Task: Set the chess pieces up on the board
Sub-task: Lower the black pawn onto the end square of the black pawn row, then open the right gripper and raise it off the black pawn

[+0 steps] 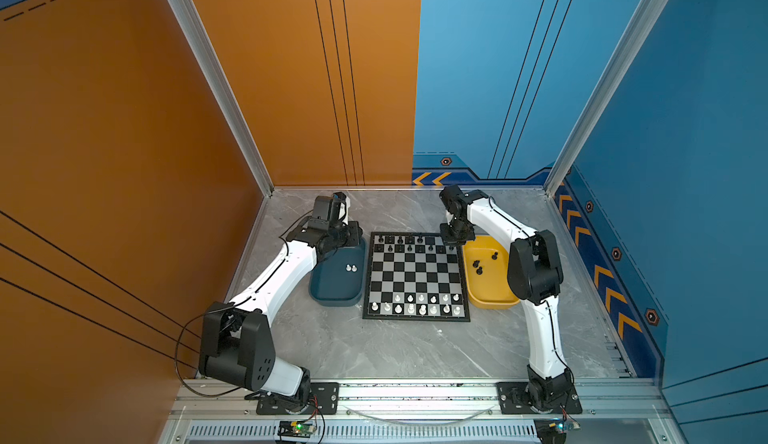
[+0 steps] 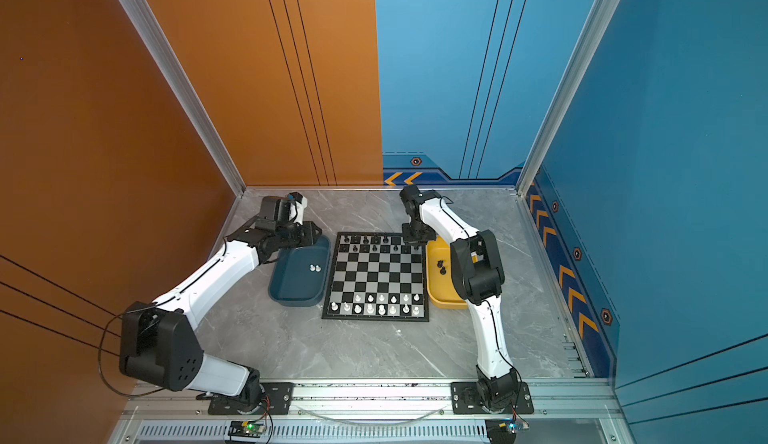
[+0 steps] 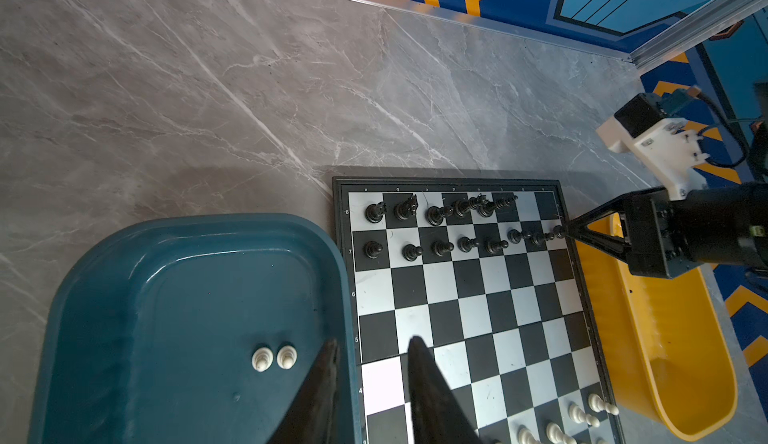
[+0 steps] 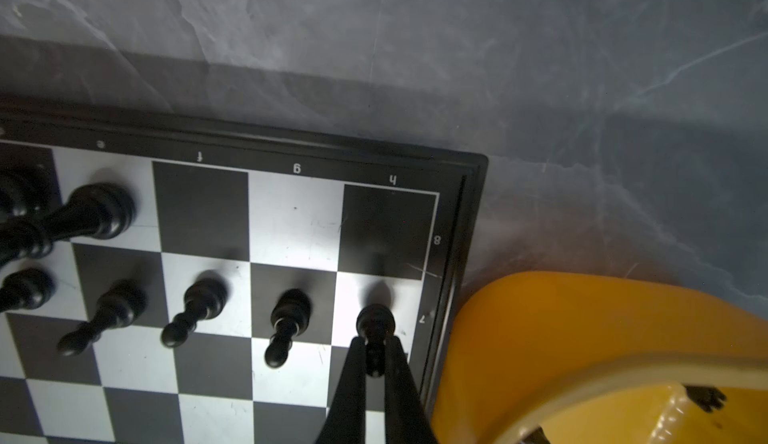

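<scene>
The board (image 1: 415, 273) (image 2: 376, 273) lies in the middle of the grey desk (image 1: 374, 350), between a blue tray (image 1: 332, 292) on its left and a yellow tray (image 1: 490, 292) on its right, as both top views show.

The right pincer (image 4: 374, 348) points down at the board's far right corner. It is clamped on the upper part of a black pawn (image 4: 375, 321). The pawn's base sits on the light end square of the second-farthest row, just beside the yellow tray (the right wrist view shows no gap under it that I can make out). Seven black pawns (image 3: 440, 247) fill the rest of that row. Five black pieces (image 3: 436, 213) stand in the farthest row, and its three right-hand squares are bare.

On the near side, white pieces (image 1: 422, 309) fill the nearest row and six squares of the next. The two left-hand squares of that second row are bare.

The left pincer (image 3: 374, 342) hangs above the far end of the blue tray, fingers apart with nothing between them. Two white pawns (image 3: 274, 358) stand upright side by side in that tray. Three black spares (image 1: 479, 271) lie in the far half of the yellow tray.
</scene>
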Action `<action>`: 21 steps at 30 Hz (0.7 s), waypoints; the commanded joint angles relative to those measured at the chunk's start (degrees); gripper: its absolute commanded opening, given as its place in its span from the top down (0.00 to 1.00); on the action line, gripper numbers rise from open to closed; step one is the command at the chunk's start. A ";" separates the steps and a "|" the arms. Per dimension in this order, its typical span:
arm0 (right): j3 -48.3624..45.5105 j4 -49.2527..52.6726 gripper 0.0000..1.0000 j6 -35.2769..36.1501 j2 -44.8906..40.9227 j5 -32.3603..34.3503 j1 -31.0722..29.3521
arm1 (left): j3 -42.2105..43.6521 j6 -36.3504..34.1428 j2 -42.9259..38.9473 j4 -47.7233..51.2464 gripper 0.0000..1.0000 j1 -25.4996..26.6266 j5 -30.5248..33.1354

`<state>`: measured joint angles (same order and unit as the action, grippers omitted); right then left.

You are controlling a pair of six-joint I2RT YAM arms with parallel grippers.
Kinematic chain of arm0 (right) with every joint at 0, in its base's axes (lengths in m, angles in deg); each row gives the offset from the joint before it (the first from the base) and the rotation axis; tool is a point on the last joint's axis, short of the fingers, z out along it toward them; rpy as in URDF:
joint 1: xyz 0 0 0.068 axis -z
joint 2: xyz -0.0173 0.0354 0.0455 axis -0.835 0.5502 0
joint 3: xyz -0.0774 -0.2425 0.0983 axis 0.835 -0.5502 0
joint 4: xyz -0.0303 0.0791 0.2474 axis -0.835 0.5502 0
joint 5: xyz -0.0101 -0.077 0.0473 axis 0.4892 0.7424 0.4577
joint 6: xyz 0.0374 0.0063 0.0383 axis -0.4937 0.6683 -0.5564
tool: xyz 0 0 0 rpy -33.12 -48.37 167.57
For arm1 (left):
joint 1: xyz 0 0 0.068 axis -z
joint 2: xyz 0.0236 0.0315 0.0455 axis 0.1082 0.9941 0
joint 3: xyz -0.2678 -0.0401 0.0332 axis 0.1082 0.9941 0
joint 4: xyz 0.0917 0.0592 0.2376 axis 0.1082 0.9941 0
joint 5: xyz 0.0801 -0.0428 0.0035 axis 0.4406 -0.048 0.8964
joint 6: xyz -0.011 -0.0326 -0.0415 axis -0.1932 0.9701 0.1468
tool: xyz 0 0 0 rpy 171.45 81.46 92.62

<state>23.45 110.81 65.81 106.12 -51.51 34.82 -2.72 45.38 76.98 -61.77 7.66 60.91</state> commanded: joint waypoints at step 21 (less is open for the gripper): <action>1.01 1.60 0.69 -0.21 -1.43 -0.63 -0.17 | 0.64 -0.37 -0.71 0.04 0.69 -0.51 -1.43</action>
<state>23.51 110.81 65.98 106.41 -52.58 34.80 -2.72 45.38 76.98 -61.77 7.66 60.89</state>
